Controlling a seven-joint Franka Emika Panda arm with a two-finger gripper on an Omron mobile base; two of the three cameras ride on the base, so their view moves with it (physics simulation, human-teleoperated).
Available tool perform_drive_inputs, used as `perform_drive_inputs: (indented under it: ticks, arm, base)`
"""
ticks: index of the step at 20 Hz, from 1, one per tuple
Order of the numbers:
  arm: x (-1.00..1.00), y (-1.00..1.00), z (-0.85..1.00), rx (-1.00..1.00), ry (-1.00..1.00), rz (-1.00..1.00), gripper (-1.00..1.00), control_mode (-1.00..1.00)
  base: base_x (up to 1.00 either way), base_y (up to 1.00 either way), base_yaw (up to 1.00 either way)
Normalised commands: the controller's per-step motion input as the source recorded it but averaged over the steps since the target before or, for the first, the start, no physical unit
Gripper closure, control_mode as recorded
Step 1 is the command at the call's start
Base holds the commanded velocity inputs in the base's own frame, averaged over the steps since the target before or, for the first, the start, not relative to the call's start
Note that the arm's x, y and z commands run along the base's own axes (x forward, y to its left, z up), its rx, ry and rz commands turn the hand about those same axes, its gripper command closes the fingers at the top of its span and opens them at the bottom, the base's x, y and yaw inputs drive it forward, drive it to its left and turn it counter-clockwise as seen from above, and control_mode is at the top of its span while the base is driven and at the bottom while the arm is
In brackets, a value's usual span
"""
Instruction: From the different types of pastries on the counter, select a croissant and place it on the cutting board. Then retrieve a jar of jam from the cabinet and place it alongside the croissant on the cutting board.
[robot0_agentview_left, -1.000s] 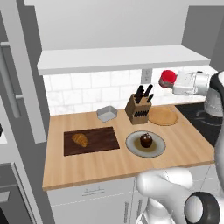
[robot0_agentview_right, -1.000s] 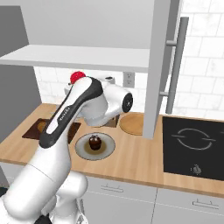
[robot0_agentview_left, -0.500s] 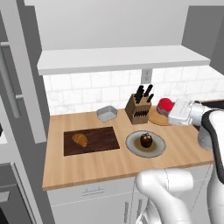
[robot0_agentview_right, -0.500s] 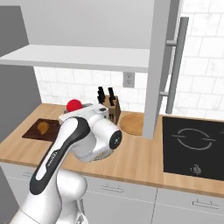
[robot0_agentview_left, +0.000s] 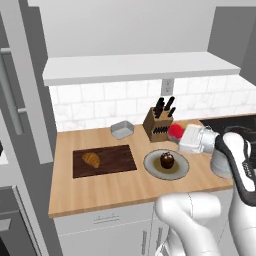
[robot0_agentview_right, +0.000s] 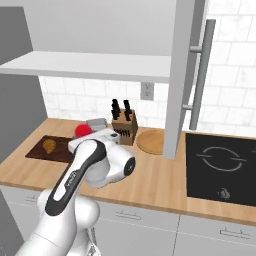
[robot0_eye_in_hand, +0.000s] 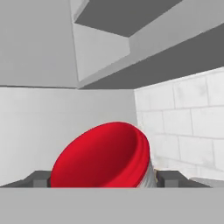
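Wooden counter (robot0_agentview_left: 100, 185) under a white cabinet (robot0_agentview_left: 140, 67), croissant (robot0_agentview_left: 91, 159) on the cutting board (robot0_agentview_left: 104, 160), gripper (robot0_agentview_left: 179, 137) clamped on a red jar of jam (robot0_agentview_left: 175, 132), in the air right of the board, above the cupcake (robot0_agentview_left: 167, 160) plate (robot0_agentview_left: 152, 167).

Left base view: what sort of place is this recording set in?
A rendered home kitchen, by the look of it. A wood-grain counter runs under a white tiled backsplash, a knife block stands by the wall, and a black cooktop sits in the counter.
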Motion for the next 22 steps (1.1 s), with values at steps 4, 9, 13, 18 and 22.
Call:
perform_drive_inputs:
  ticks: [4,9,13,18,22]
  arm:
    - [0.55,0.24,-0.49,0.00,0.12,0.32,1.00,-1.00]
    - [0.38,0.25,-0.52,0.00,0.03,0.21,1.00,-1.00]
    - [0.12,0.24,-0.20,0.00,-0.03,0.02,1.00,-1.00]
    - [0.13,0.43,0.02,0.00,-0.02,0.00,1.00,-1.00]
    - [0.47,0.61,-0.31,-0.15,0.00,0.00,1.00,-1.00]
  base:
    - [0.00,0.00,0.00]
    - [0.00,0.00,0.00]
    - [0.00,0.00,0.00]
    - [0.00,0.00,0.00]
    - [0.00,0.00,0.00]
